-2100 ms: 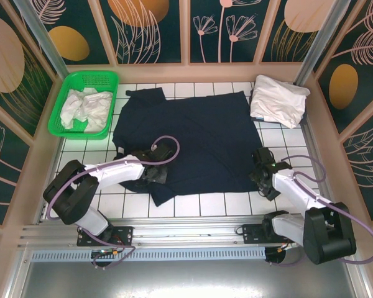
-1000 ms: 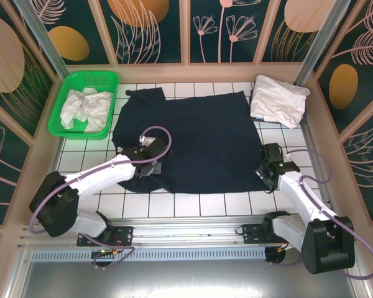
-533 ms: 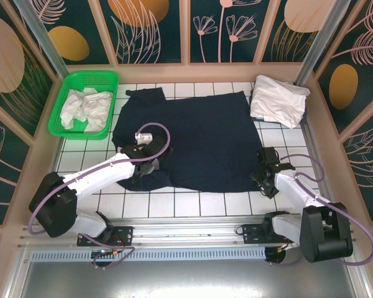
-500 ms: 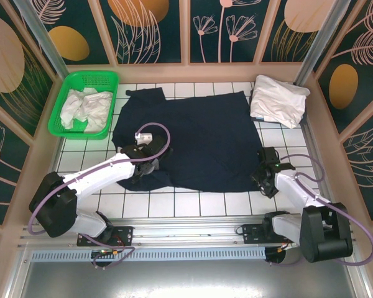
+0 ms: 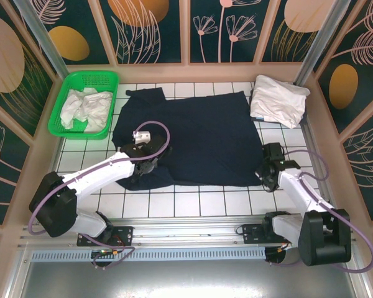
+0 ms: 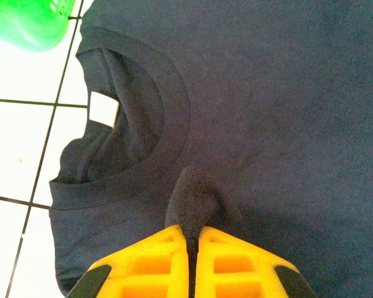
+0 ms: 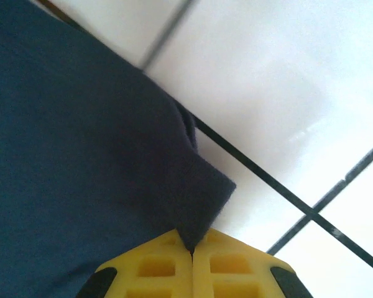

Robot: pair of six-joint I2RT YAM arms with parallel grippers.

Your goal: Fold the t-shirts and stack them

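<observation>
Left gripper [image 6: 193,241] has its yellow fingers pressed together on a small raised tuck of the navy t-shirt [image 5: 202,133] — the pinched cloth stands up between the pads. Just ahead of it and a little to the left lies the round collar [image 6: 177,118], opening flat, with a white label [image 6: 104,107] showing inside. Further ahead and to the left, a corner of the green basket [image 6: 25,22] sits on the white tiles [image 6: 18,133]. Right gripper [image 7: 193,247] is also closed, nipping a loose corner of the same shirt at its edge; the dark cloth spreads to the left of the fingers, bare tile with dark grout lines to the right. From above, the navy shirt lies spread between the two grippers, the left one on it near its collar end, the right one at its near right corner. Well beyond the right gripper, a folded white t-shirt [image 5: 278,100] rests at the far corner. Crumpled pale shirts [image 5: 84,107] fill the basket — well beyond the left gripper.
</observation>
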